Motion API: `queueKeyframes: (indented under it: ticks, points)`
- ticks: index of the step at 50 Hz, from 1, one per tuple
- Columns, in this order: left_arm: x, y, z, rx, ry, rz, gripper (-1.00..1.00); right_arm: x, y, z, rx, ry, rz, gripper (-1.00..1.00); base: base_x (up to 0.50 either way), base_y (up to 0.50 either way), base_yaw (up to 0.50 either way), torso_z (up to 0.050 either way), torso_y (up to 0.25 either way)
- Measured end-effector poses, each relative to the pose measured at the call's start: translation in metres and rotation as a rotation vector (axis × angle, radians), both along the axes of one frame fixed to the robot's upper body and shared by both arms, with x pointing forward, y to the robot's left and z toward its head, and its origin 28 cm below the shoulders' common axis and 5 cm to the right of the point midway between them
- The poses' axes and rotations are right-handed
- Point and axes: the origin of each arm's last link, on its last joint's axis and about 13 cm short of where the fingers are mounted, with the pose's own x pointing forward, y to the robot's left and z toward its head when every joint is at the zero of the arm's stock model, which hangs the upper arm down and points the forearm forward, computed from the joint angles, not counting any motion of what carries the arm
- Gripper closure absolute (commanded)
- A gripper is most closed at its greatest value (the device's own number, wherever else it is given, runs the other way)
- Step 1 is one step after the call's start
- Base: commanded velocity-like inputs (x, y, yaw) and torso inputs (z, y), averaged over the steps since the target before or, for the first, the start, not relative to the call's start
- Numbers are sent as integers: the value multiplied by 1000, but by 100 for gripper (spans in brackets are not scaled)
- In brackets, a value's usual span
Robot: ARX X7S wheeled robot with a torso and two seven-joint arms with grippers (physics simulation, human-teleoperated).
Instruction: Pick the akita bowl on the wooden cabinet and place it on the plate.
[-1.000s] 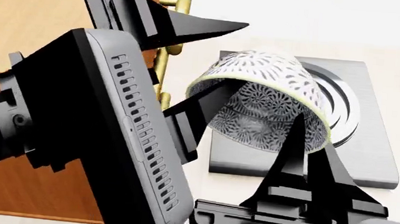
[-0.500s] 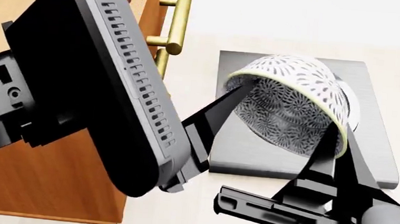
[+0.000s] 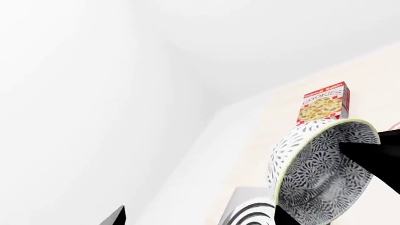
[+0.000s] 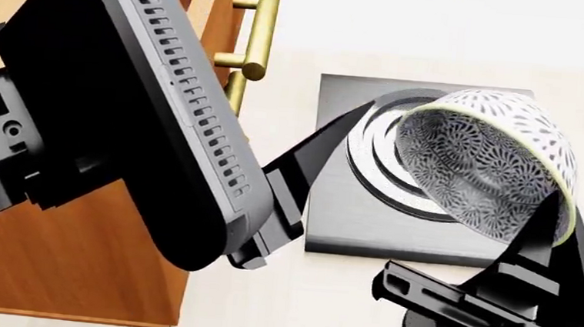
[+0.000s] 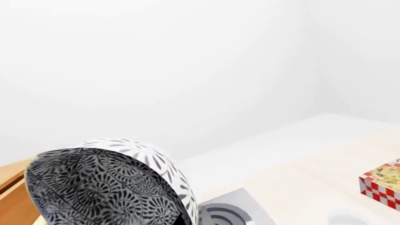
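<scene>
While R gripper (image 4: 533,250) held akita bowl (image 4: 488,166) by rim, tilted over burner (image 4: 370,223), carry step was underway; L gripper (image 4: 314,146) open; plate only partly seen, locate next.

Bright, even, shadowless light fills all three rendered views, washing the walls to near-white in both wrist views. The pale tabletop (image 4: 260,315) shows no cast shadows or glare. Edges stay crisp throughout, with no blur or lens distortion.
</scene>
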Motion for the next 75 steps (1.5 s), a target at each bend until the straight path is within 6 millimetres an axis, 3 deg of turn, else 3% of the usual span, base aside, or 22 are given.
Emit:
queueKeyframes:
  ticks: [43, 58, 75]
  points:
    - [1, 1, -1, -53, 6, 0, -100, -4, -26, 4, 346, -34, -78, 100, 0, 0, 0, 0, 0]
    - [2, 1, -3, -54, 8, 0, -100, -5, -38, 0, 552, -39, -144, 100, 0, 0, 0, 1, 0]
    - [3, 0, -5, -52, 9, -2, -100, -5, -48, -8, 834, -13, -75, 100, 0, 0, 0, 0, 1]
